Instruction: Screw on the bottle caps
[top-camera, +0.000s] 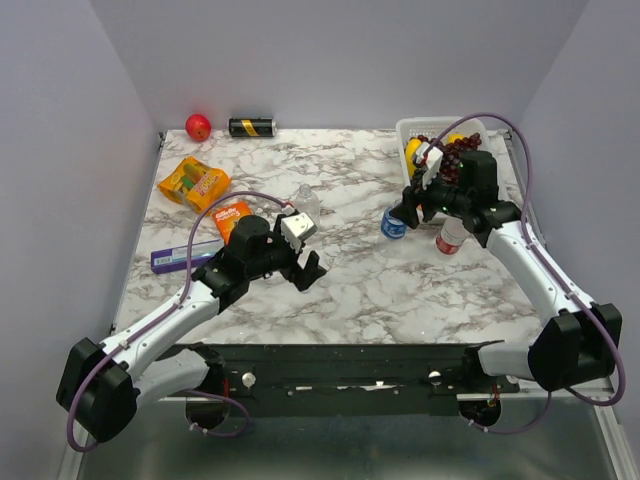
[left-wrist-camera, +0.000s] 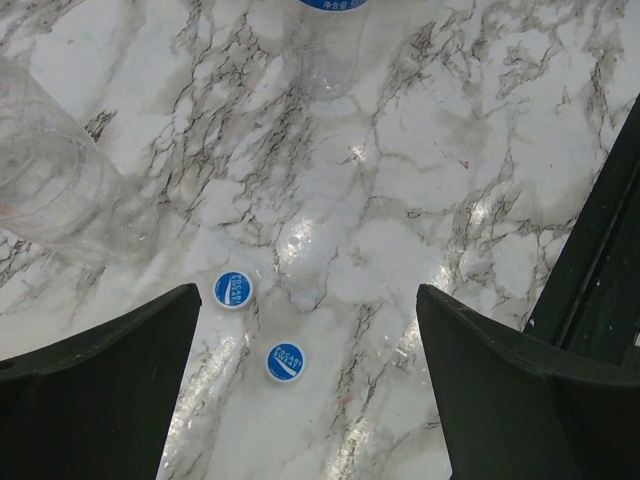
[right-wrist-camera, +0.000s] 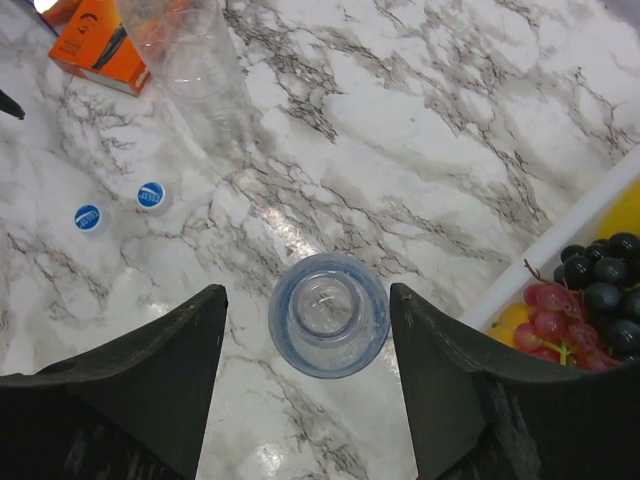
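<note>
Two blue caps on the marble bench (left-wrist-camera: 450, 150): one blue cap (left-wrist-camera: 233, 289) and a second blue cap (left-wrist-camera: 285, 361) just beside it, both lying flat. The left pincer (left-wrist-camera: 307, 300) hangs over them, spread wide, holding nothing. The plain bottle (left-wrist-camera: 60, 190) stands near. Over to the blue-labelled bottle (right-wrist-camera: 328, 312): upright, mouth uncapped, between the fingers of the spread right pincer (right-wrist-camera: 308, 300), with a gap on either side. The red-labelled bottle (top-camera: 452, 238) stands near the fruit basket (top-camera: 412, 127).
</note>
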